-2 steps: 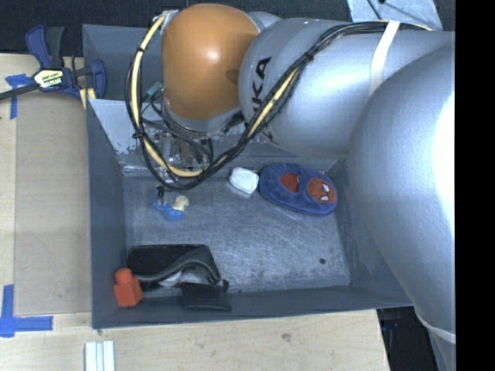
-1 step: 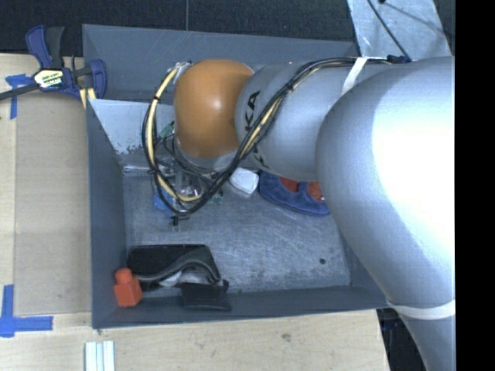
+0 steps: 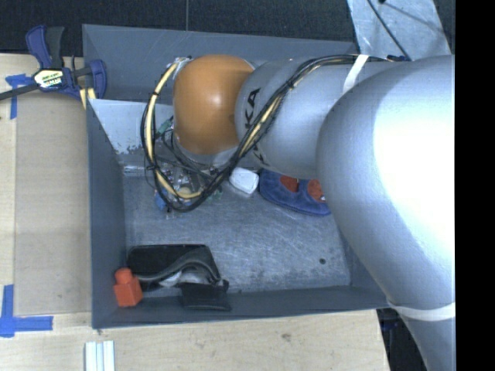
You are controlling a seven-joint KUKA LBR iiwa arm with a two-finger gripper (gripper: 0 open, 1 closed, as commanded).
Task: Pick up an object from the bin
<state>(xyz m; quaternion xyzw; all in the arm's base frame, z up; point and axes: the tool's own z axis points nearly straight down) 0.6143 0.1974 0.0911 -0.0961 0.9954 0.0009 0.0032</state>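
My gripper (image 3: 178, 185) is low over the back left part of the bin floor, mostly hidden under the arm's orange dome and cables. A small white object (image 3: 244, 182) lies just to its right on the floor. Beyond that lies a blue soft thing with red-orange spots (image 3: 296, 194), partly under the arm. A small blue bit (image 3: 160, 202) shows right at the gripper's lower left edge.
A black tool (image 3: 176, 271) with a red-orange block (image 3: 128, 287) at its left end lies along the front wall. The bin's sloping back wall looks pale in the back left corner. The big silver arm covers the bin's right side. Bare floor stretches across the middle.
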